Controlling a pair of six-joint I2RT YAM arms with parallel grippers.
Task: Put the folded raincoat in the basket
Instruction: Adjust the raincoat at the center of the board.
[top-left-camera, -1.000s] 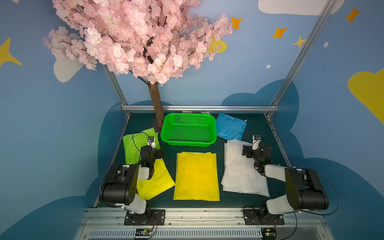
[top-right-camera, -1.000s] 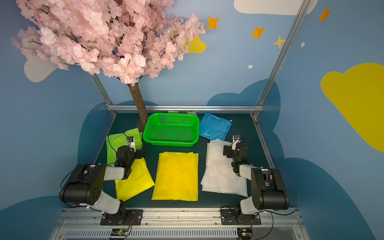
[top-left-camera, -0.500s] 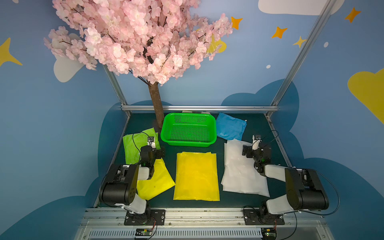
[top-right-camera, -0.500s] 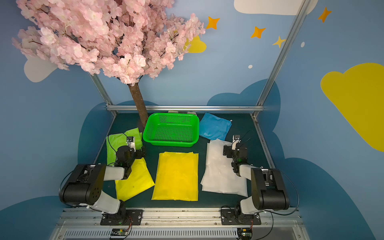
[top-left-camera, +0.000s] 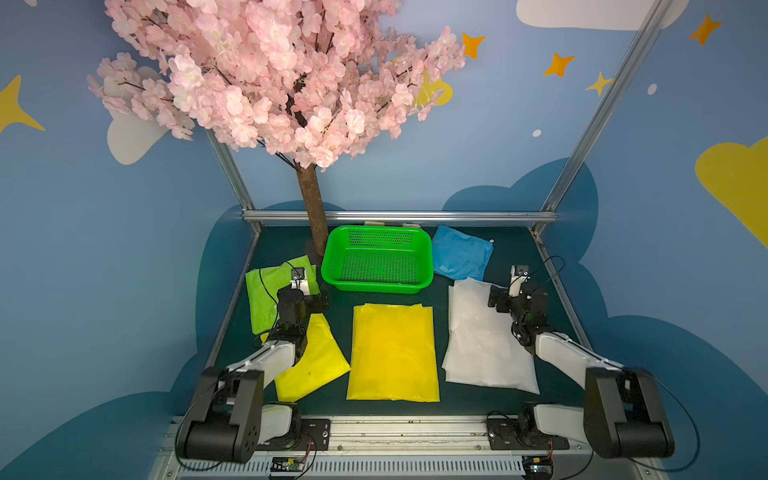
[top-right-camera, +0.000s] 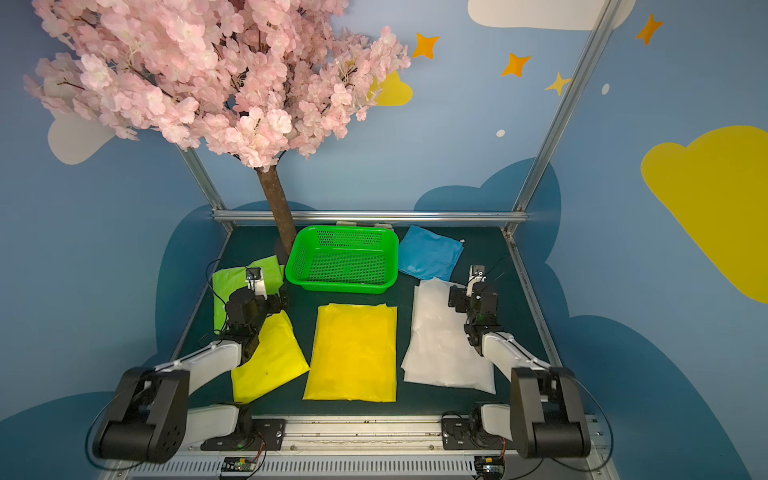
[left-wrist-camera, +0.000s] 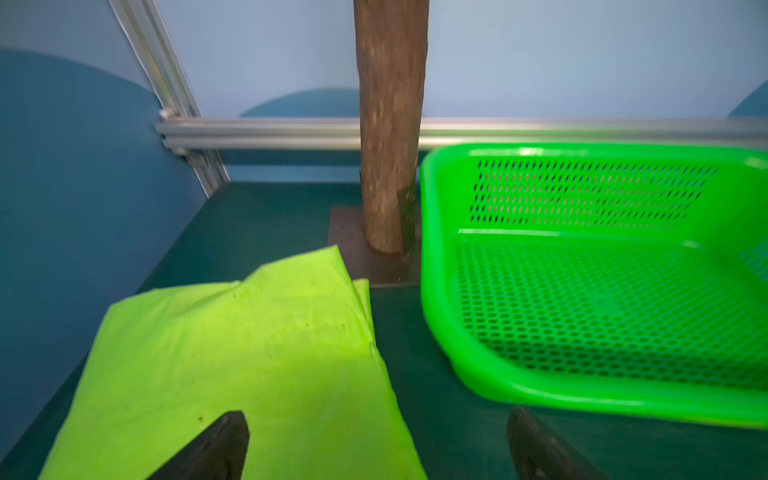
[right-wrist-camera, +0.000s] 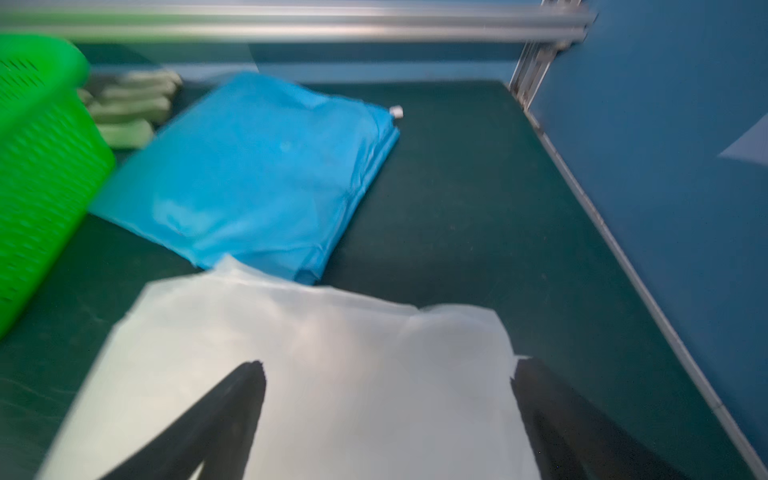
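The green mesh basket (top-left-camera: 376, 286) (top-right-camera: 345, 287) stands empty at the back middle of the mat. Several folded raincoats lie flat around it: lime (top-left-camera: 264, 291), yellow-green (top-left-camera: 318, 361), yellow (top-left-camera: 392, 357), white (top-left-camera: 478, 345) and blue (top-left-camera: 461, 257). My left gripper (top-left-camera: 309, 297) (left-wrist-camera: 376, 415) is open, low over the lime raincoat's (left-wrist-camera: 232, 357) edge beside the basket's (left-wrist-camera: 582, 399) front corner. My right gripper (top-left-camera: 509, 295) (right-wrist-camera: 388, 363) is open over the far end of the white raincoat (right-wrist-camera: 332, 374). Neither holds anything.
The tree trunk (top-left-camera: 311, 208) stands on a metal plate (left-wrist-camera: 357, 249) just left of the basket, under pink blossoms. An aluminium rail (top-left-camera: 399, 216) bounds the back of the mat and frame posts the sides. Pale green items (right-wrist-camera: 129, 108) lie behind the basket.
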